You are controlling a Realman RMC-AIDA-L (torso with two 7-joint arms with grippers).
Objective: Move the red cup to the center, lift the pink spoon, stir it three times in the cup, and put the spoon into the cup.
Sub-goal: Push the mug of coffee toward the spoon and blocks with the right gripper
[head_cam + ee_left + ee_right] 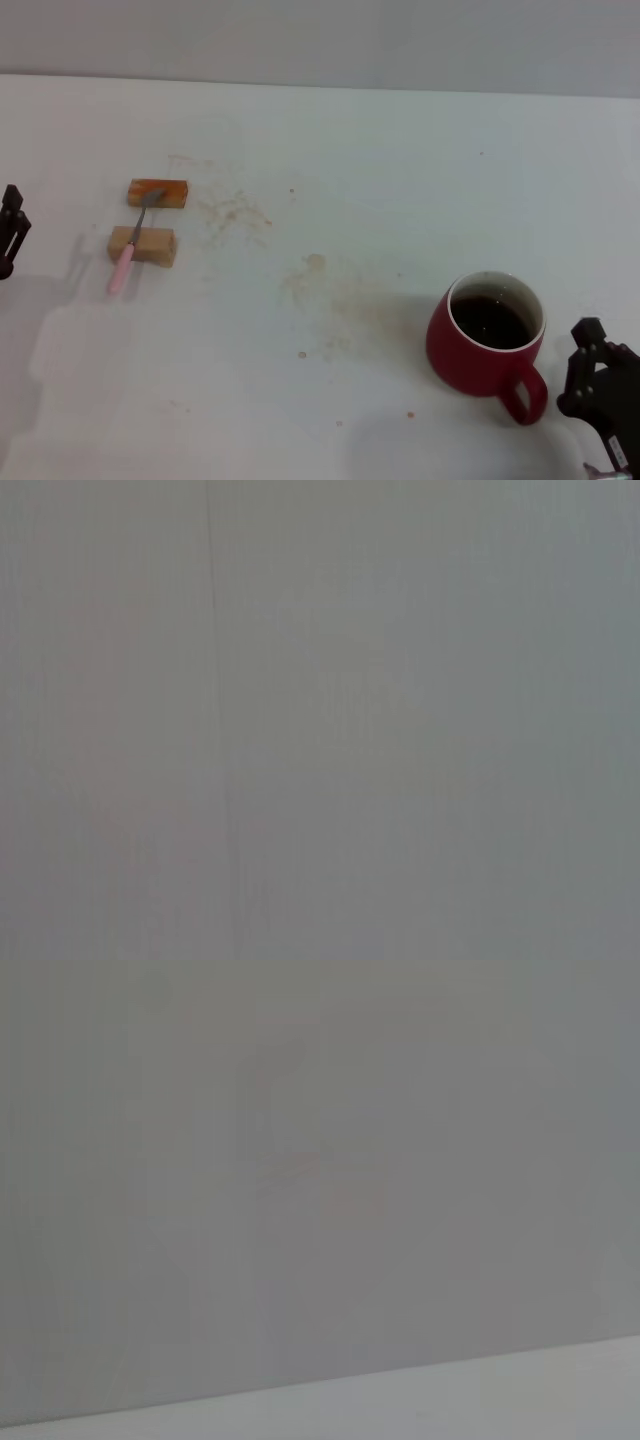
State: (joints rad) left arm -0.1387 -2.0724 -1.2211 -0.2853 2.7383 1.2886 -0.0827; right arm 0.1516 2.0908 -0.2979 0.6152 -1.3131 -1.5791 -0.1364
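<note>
Red ceramic marks the cup [486,338], which stands upright on the white table [380,180] toward the near right of the head view, well away from the middle. Its inner wall is white, dark liquid fills much of it, and its loop handle points toward the near right, at the right gripper.

The right gripper [600,385] sits at the lower right corner of the head view, just beside the cup's handle but apart from it. I cannot tell whether its claw is open or closed, since only its dark body shows. It holds nothing that can be seen.

The pink spoon [130,246] lies far off on the left side of the table. It rests across 2 small blocks: its grey metal end lies on the orange block [158,192] farther from the robot, its pale pink handle crosses the tan block [143,245] nearer the robot, and the handle's tip reaches down to the table beyond that block. The 2 blocks lie near each other with a gap between them.

The left gripper [10,228] shows only at the left edge of the head view, near the blocks but apart from them and from the spoon; its claw state cannot be told either.

Faint brownish stains mark the table between the blocks and the cup.

Both wrist views show only plain grey surface, but for a white strip along the bottom of the right one.
</note>
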